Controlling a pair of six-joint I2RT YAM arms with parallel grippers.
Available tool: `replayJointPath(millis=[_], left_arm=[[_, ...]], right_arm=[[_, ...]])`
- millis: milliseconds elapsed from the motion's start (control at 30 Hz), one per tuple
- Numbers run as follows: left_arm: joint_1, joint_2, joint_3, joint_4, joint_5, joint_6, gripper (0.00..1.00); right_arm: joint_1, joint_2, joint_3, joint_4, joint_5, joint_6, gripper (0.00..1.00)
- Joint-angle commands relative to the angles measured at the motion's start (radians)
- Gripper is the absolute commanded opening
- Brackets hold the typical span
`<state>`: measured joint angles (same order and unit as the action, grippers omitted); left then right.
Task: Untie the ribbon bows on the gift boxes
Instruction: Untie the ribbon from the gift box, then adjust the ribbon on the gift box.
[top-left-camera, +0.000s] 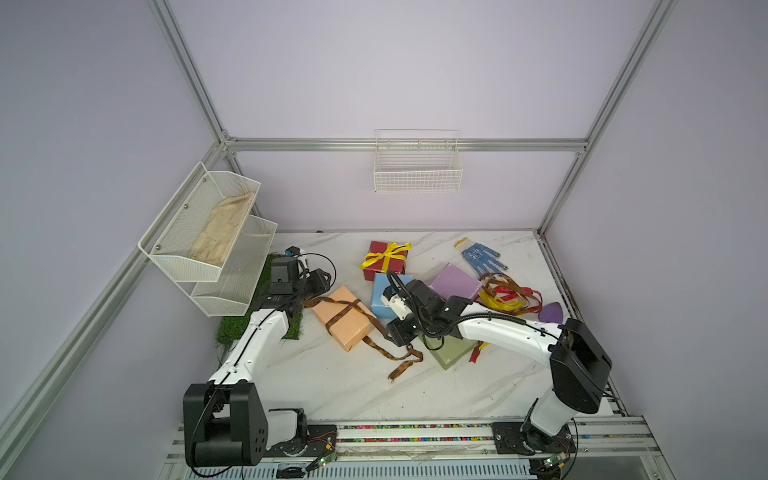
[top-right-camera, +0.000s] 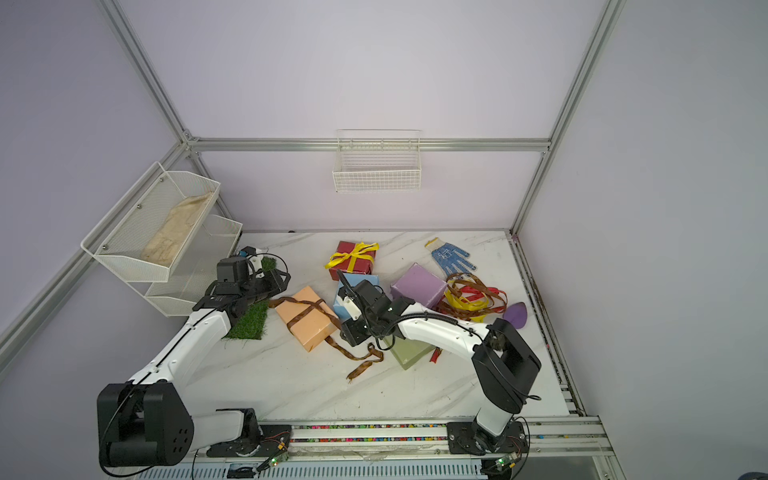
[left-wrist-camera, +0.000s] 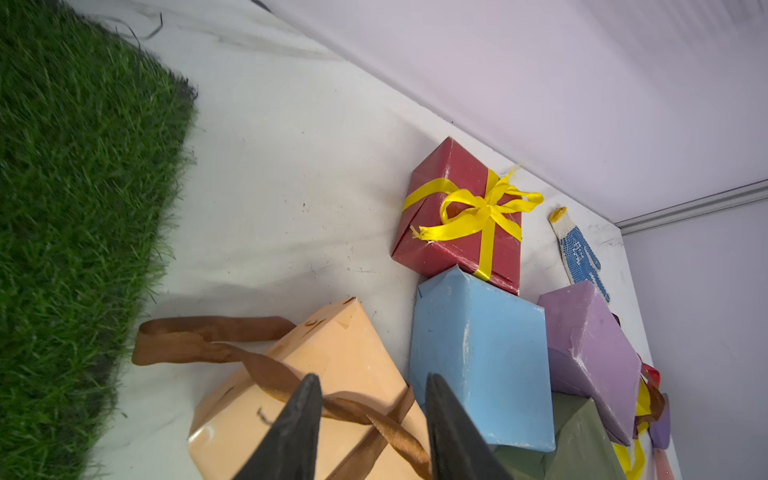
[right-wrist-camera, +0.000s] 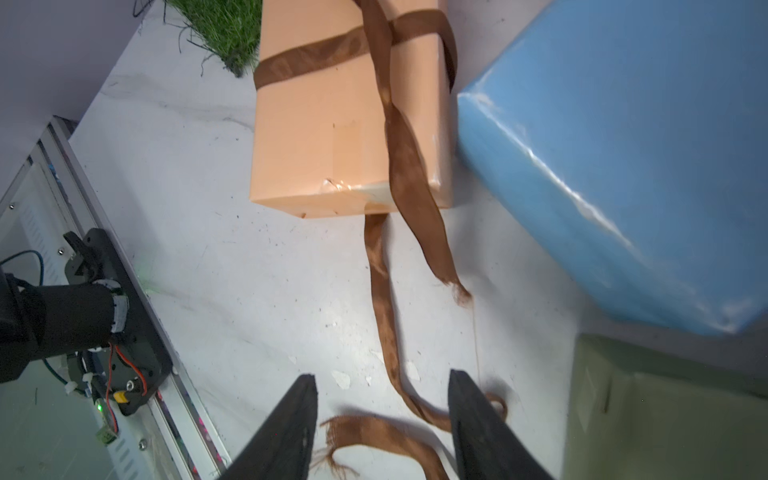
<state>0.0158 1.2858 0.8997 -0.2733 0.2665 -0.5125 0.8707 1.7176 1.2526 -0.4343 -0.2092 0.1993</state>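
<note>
Jaws of the left gripper (left-wrist-camera: 372, 380) stand parted and clamp nothing. Directly beneath and beyond the tips lies the peach box (left-wrist-camera: 340, 353). Its brown ribbon (left-wrist-camera: 266, 370), a twisted satin band, crosses the box top in the gap between the tips. It then trails in a flat fold past the outer side of one jaw toward the grass mat (left-wrist-camera: 83, 208). Outside the other jaw sits the light blue box (left-wrist-camera: 478, 361), smooth paper with scuffed edges. Farther ahead of the tips, the dark red box (left-wrist-camera: 453, 245) carries a yellow bow (left-wrist-camera: 482, 212), tied, with its loops intact.

Jaws of the right gripper (right-wrist-camera: 382, 376) are likewise released, with nothing held. A frayed tail of the brown ribbon lies on the marble table (right-wrist-camera: 249, 291) between the tips and passes behind one finger; contact cannot be told. The peach box stands well ahead of these jaws, and the olive green box (right-wrist-camera: 665, 407) lies just beside one jaw.

Only the left wrist view shows the bow's knot closely. Only the right wrist view shows the frayed ribbon ends. Both top views add the lilac box (top-left-camera: 455, 282), a tangle of loose ribbons (top-left-camera: 507, 297) in yellow, red and brown touching it, and a dotted knit glove (top-left-camera: 482, 253) beyond.
</note>
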Motion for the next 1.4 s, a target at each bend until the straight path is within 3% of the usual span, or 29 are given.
replayJointPath(millis=[0,167,500,833,900,1033,1267,1333,1367], left_arm=[[0.006,-0.023,-0.072,0.047,0.038,-0.038,0.49],[0.005,-0.046,-0.146,0.043,-0.019,-0.034,0.59],[0.001,-0.062,-0.221,0.033,-0.073,-0.031,0.59],[-0.005,0.073,-0.2,0.08,-0.057,0.007,0.57],[-0.012,0.098,-0.192,0.088,-0.051,0.019,0.56],[-0.027,0.161,-0.171,0.092,-0.031,0.051,0.55],[-0.089,0.203,-0.138,0.092,-0.002,0.123,0.52],[-0.109,0.202,-0.132,0.091,0.02,0.146,0.52],[-0.12,0.201,-0.13,0.089,0.032,0.16,0.52]], right_arm=[[0.003,0.059,0.076,0.068,-0.056,-0.047,0.51],[0.001,0.184,0.18,0.08,-0.035,-0.107,0.55],[-0.005,0.36,0.351,0.08,0.004,-0.169,0.54],[-0.015,0.323,0.332,0.086,-0.004,-0.152,0.05],[-0.025,0.279,0.308,0.092,0.004,-0.162,0.0],[-0.076,0.228,0.304,0.099,0.045,-0.201,0.0],[-0.173,0.297,0.433,0.086,0.108,-0.251,0.0],[-0.174,0.338,0.503,0.015,0.194,-0.305,0.28],[-0.175,0.355,0.538,-0.05,0.178,-0.326,0.4]])
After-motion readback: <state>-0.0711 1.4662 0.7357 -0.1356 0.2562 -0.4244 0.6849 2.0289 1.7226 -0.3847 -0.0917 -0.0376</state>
